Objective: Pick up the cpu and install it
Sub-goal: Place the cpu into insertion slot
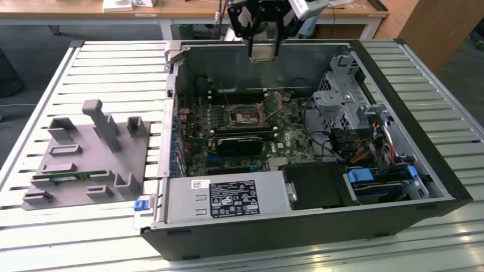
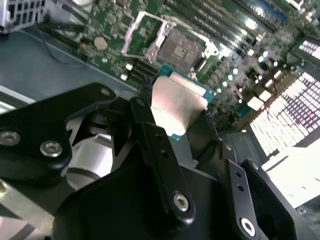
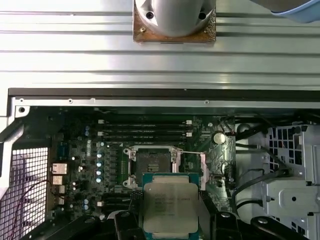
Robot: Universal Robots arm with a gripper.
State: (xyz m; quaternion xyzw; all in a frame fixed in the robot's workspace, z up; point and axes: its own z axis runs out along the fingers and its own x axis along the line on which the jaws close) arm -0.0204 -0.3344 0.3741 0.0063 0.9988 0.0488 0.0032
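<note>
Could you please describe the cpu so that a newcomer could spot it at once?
Find the open computer case on the slatted table; the gripper hangs over it. Clamped between its black fingers is the cpu, a flat silvery square, unlike the dark, empty socket on the board below.

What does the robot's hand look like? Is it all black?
Mostly. The black metal gripper is built from flat, jointed bars with rounded ends, pinned by shiny silver screws. Behind them sits a smooth silvery round barrel. In the first wrist view, a pale grey round arm end bolts onto a brownish square plate.
</note>
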